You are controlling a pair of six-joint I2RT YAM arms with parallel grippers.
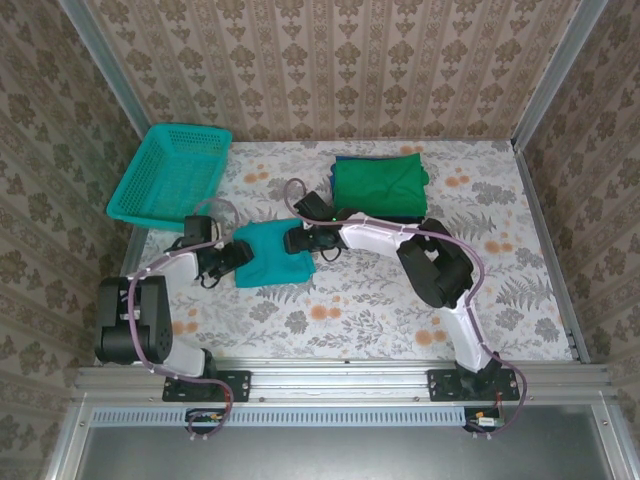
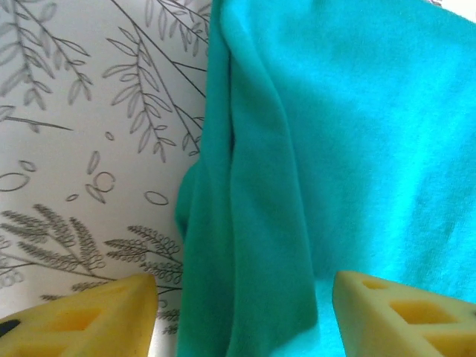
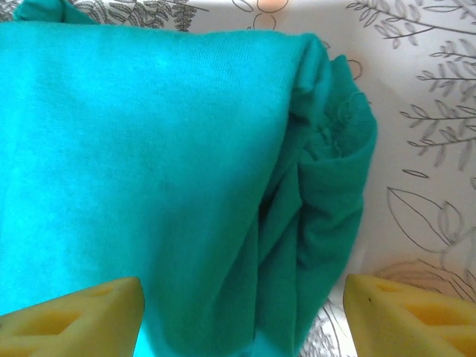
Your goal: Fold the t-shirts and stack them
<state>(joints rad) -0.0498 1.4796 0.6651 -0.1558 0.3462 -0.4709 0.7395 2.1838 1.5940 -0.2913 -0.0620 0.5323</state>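
Overhead, green t-shirt, closer, teal t-shirt creases

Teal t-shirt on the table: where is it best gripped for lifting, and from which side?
The teal t-shirt is probably best pinched at its two thick folded side edges: left hand from the left, right hand from the right. Each bunched edge lies within that hand's open jaws, and lifting both ends should keep it folded.

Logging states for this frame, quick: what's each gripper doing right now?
Left gripper: open, straddling an edge of the teal t-shirt.
Right gripper: open, straddling the opposite edge of it.
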